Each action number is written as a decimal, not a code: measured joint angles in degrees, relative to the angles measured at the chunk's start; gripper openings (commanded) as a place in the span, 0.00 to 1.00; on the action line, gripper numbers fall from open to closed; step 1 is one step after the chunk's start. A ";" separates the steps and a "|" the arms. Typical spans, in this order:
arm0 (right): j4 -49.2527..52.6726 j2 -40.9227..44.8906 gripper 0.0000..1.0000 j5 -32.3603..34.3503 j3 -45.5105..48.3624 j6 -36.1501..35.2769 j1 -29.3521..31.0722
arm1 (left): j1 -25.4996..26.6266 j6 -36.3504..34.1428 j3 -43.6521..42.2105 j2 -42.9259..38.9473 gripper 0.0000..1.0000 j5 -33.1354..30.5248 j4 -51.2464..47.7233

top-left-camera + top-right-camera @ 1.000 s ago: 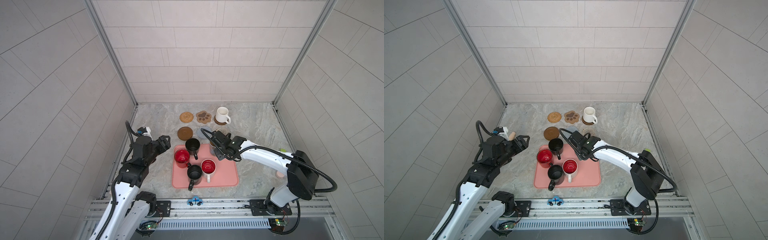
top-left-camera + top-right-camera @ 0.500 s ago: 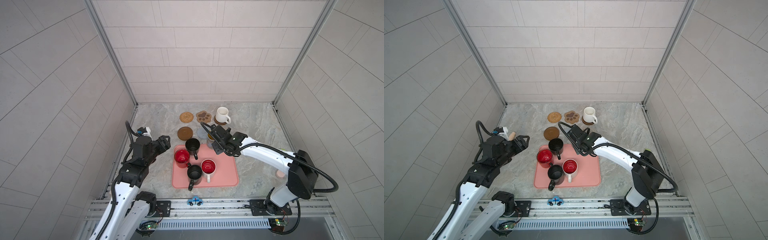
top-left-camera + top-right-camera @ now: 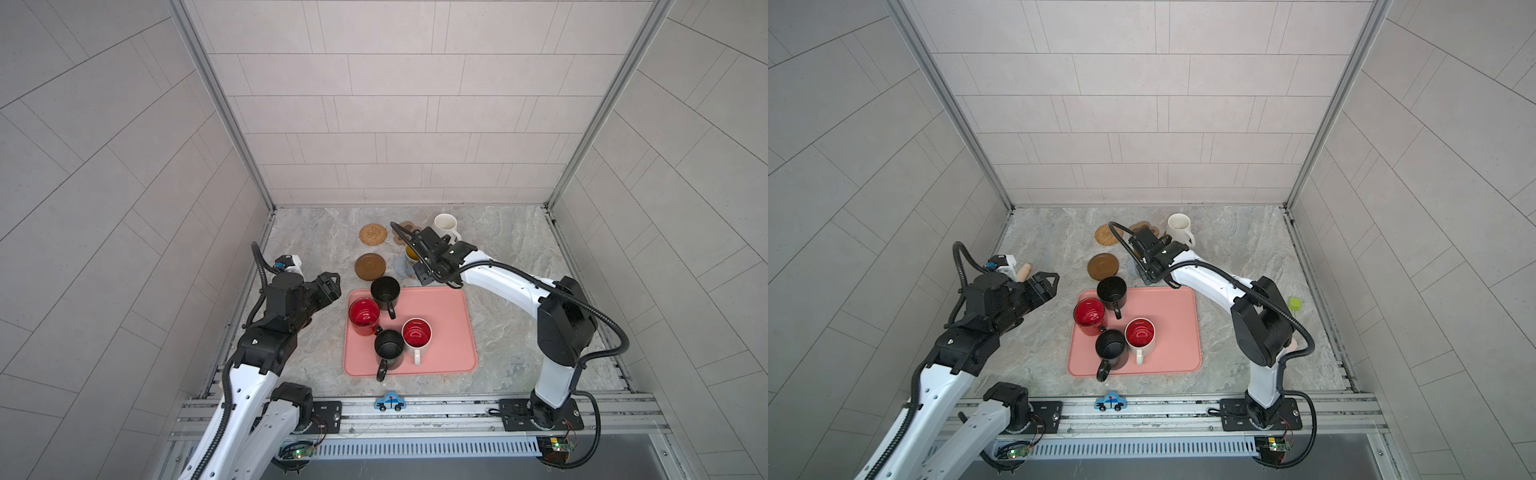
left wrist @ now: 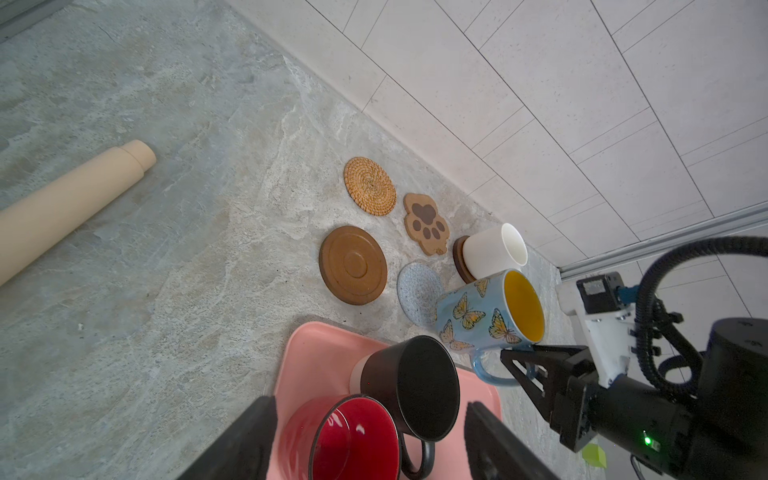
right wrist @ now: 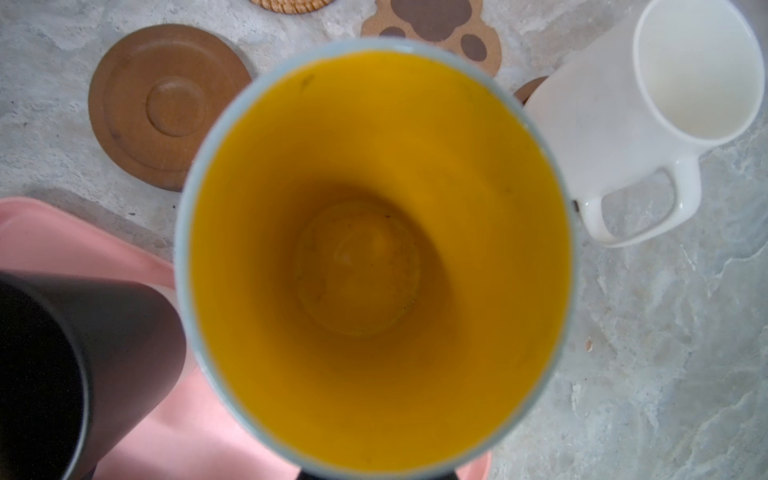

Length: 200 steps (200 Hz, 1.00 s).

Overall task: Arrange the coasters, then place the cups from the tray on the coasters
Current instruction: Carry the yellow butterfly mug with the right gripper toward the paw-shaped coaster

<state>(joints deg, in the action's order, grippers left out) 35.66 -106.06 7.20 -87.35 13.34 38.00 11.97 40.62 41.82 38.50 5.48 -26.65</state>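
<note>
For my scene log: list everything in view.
tray: one, salmon-pink, centre.
wooden coasters: two, brown, behind tray.
crochet coaster: one, grey-blue, behind tray.
rattan coaster: one, tan, back.
paw coaster: one, tan, back.
black mugs: two, black, on tray.
red mug: one, red, on tray.
red-lined mug: one, white, on tray.
cream mug: one, cream-white, on wooden coaster.
butterfly mug: one, blue, at crochet coaster.
toy car: one, blue, front rail.
block: one, green, right side.
cylinder: one, tan, left side.
left gripper: jaws open, beside tray.
right gripper: jaws shut on butterfly mug's handle.

Overhead stereo pair; close wrist views
</note>
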 measured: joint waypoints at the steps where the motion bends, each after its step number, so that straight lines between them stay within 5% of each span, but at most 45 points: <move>1: 0.04 -0.13 0.04 -0.02 -0.17 -0.04 -0.07 | 0.00 0.00 0.00 0.00 0.78 0.00 0.00; 200: 7.85 -23.15 0.04 -4.48 -31.98 -4.83 -8.17 | 0.00 -0.96 0.00 2.32 0.79 -0.55 0.42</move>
<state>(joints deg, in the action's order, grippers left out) 43.51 -129.21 2.72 -119.33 8.51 29.82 11.97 39.66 41.82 40.82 4.93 -26.24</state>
